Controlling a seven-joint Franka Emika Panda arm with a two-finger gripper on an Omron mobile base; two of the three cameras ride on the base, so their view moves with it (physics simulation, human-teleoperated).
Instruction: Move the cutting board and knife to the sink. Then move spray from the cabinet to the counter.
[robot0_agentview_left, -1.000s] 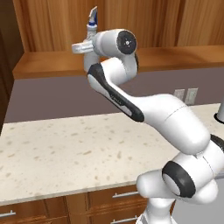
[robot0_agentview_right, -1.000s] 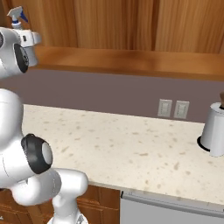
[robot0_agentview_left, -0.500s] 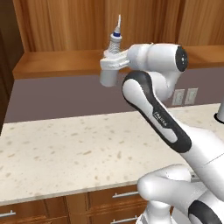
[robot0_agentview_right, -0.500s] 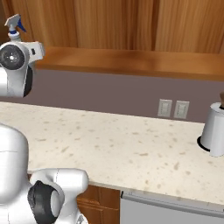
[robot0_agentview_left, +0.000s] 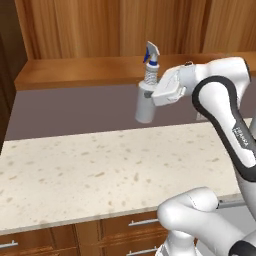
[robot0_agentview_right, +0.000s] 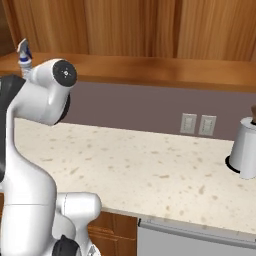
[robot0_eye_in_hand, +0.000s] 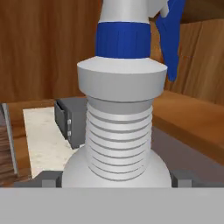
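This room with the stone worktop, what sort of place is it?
Most likely a kitchen, a computer-rendered one: a speckled cream counter over wooden drawers, wood cabinets above, and wall outlets on the backsplash. The robot holds a spray bottle.

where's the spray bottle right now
The spray is held upright in the gripper, in the air above the counter in front of the backsplash, upper centre of the left base view.
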